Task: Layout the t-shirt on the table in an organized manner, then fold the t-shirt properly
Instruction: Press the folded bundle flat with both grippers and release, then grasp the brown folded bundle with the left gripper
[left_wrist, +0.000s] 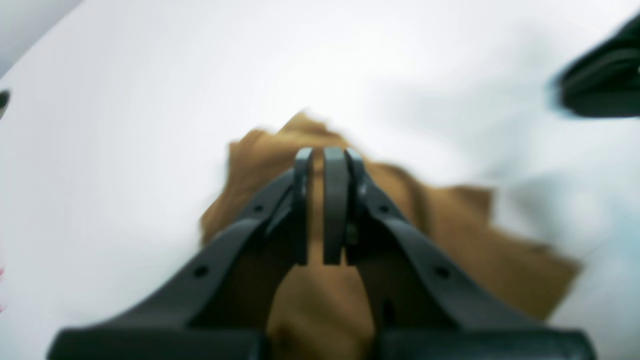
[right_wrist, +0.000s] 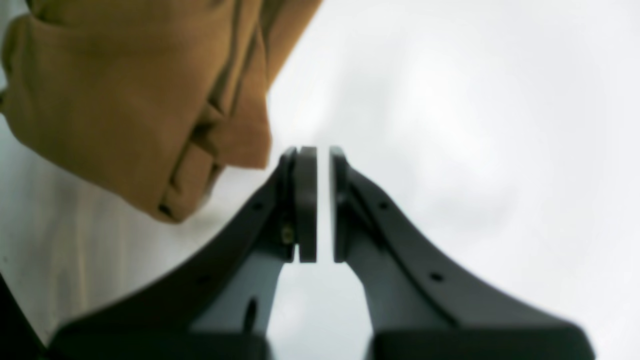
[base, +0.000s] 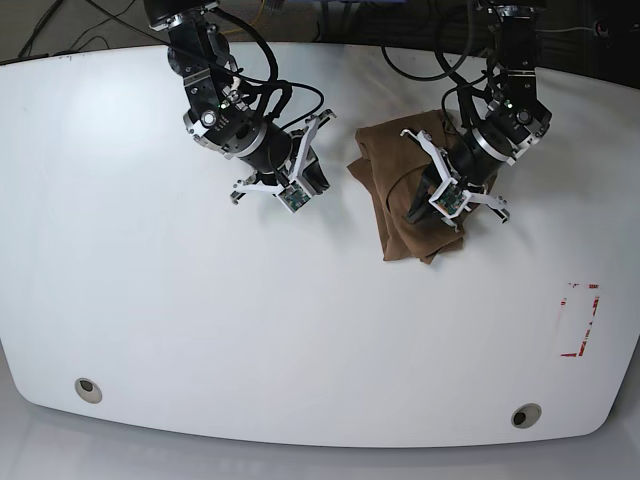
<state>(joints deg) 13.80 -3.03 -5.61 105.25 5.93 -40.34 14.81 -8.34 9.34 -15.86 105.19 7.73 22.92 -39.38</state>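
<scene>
T-shirt (base: 400, 195): tan-brown, plain, no print, bunched into a wrinkled, roughly folded heap with deep creases running lengthwise. Lies on the white table (base: 250, 330), in the far half, toward the right side of the base view, small against the tabletop. Seen blurred from the left wrist as a crumpled brown mass (left_wrist: 450, 235) under the fingers, with ragged corners poking out on the far and right sides. Seen from the right wrist as a thick folded edge (right_wrist: 140, 100) at upper left, layers stacked and a dark seam gap showing.

Left gripper (left_wrist: 327, 200) directly over the cloth, fingers drawn fully together with brown fabric showing between the pads; empty, well above the t-shirt near its right edge in the base view (base: 440, 195). Right gripper (right_wrist: 317, 200) just beside the shirt's other edge, over bare table, pads nearly together with only a narrow slit between, nothing in it; in the base view (base: 300, 180) apart from the cloth.

Elsewhere: two round grey holes (base: 88, 389) (base: 526, 415) near the front edge, red dashed rectangle (base: 578, 320) at right, black cables (base: 420, 60) trailing behind the arms. Nothing lying between grippers and shirt.
</scene>
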